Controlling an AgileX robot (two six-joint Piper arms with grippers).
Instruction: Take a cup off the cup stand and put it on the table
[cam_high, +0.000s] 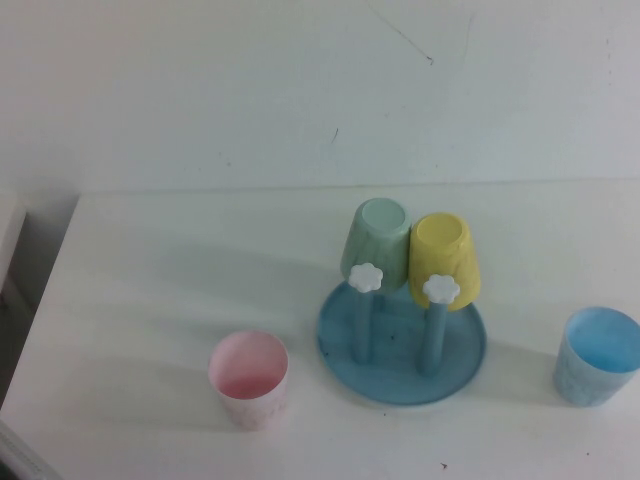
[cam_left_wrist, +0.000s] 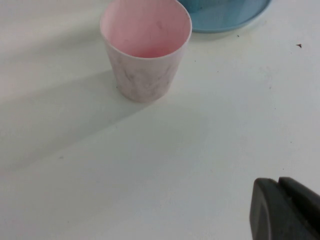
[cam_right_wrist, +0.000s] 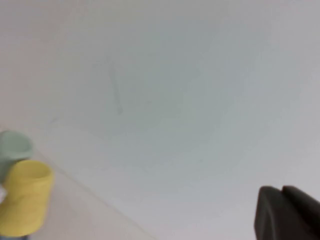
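The pale pink speckled cup (cam_high: 249, 379) stands upright on the white table (cam_high: 150, 270), to the left of the cup stand (cam_high: 402, 345) and apart from it. It also shows in the left wrist view (cam_left_wrist: 145, 47). The stand's blue dish holds two bare pegs with white flower knobs (cam_high: 367, 277) at the front. A mint-green tumbler (cam_high: 377, 240) and a yellow tumbler (cam_high: 443, 257) hang upside down on the back pegs. My left gripper (cam_left_wrist: 277, 181) is shut and empty, well short of the pink cup. My right gripper (cam_right_wrist: 280, 189) is shut and empty, raised, facing the wall. Neither arm shows in the high view.
A light blue tumbler (cam_high: 597, 356) stands upright on the table right of the stand. The stand's rim (cam_left_wrist: 225, 20) shows behind the pink cup in the left wrist view. The yellow tumbler (cam_right_wrist: 26, 197) shows in the right wrist view. The table's left edge (cam_high: 40, 310) drops off.
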